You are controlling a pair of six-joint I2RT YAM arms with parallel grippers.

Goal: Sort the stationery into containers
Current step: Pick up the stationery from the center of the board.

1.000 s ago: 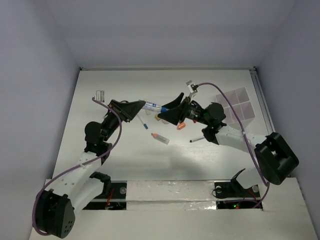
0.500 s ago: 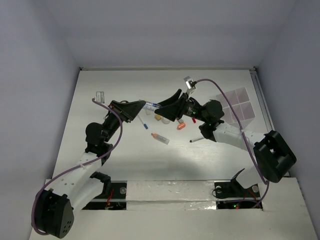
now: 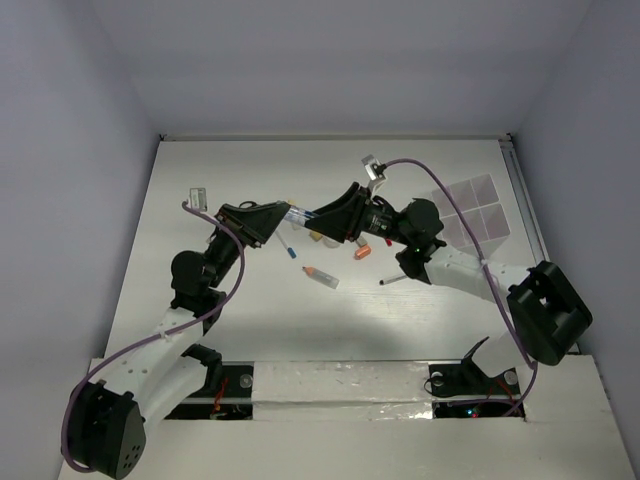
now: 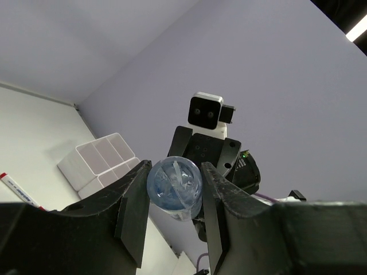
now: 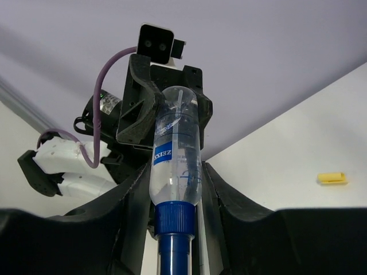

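Observation:
A clear spray bottle (image 3: 301, 213) with a blue cap hangs above the table between both grippers. My left gripper (image 3: 280, 213) is shut on its base end, which shows between the fingers in the left wrist view (image 4: 175, 186). My right gripper (image 3: 326, 214) is closed around its cap end (image 5: 175, 172). The white divided organizer (image 3: 470, 205) stands at the right and also shows in the left wrist view (image 4: 100, 163). On the table lie a blue-tipped pen (image 3: 288, 249), an orange-tipped crayon (image 3: 322, 277), an orange cap (image 3: 362, 253) and a black marker (image 3: 392, 279).
A red-capped pen (image 4: 17, 192) lies on the table at the left wrist view's left edge. A small yellow eraser block (image 5: 331, 178) lies on the table in the right wrist view. Cream items (image 3: 322, 238) sit under the right gripper. Pale lavender walls enclose the table.
My right gripper has moved left along the bottle toward the left gripper and now surrounds its cap end. The left arm has stayed almost still.

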